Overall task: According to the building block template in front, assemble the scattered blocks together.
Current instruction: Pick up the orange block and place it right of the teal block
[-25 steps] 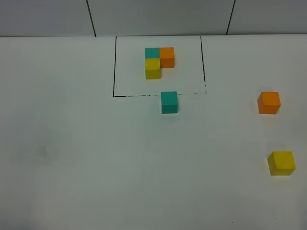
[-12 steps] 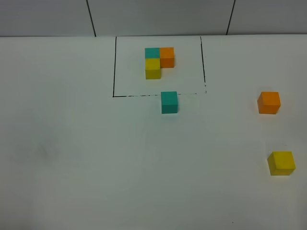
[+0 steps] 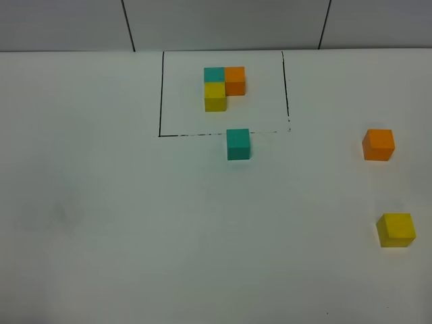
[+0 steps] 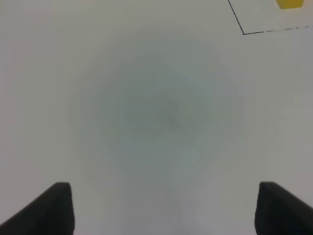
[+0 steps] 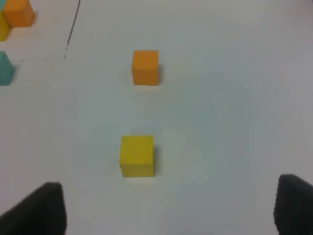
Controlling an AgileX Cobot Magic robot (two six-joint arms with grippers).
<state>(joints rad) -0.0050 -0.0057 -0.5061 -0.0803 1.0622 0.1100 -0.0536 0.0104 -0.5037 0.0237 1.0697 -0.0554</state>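
Observation:
The building block template (image 3: 223,86), a teal, orange and yellow L, sits inside a thin black rectangle at the far middle of the table. The loose teal cube (image 3: 237,144) lies just in front of that frame's near line. On the right are the loose orange cube (image 3: 378,144) and, nearer, the loose yellow cube (image 3: 396,229). Neither arm shows in the exterior view. My right gripper (image 5: 168,208) is open, with the yellow cube (image 5: 137,155) ahead of it and the orange cube (image 5: 145,67) beyond. My left gripper (image 4: 168,210) is open over bare table.
The white table (image 3: 101,223) ends at a grey panelled wall (image 3: 223,23) at the back. A corner of the black frame (image 4: 243,33) and the template's yellow cube (image 4: 291,3) show in the left wrist view. The teal cube (image 5: 4,68) lies at the right wrist view's edge.

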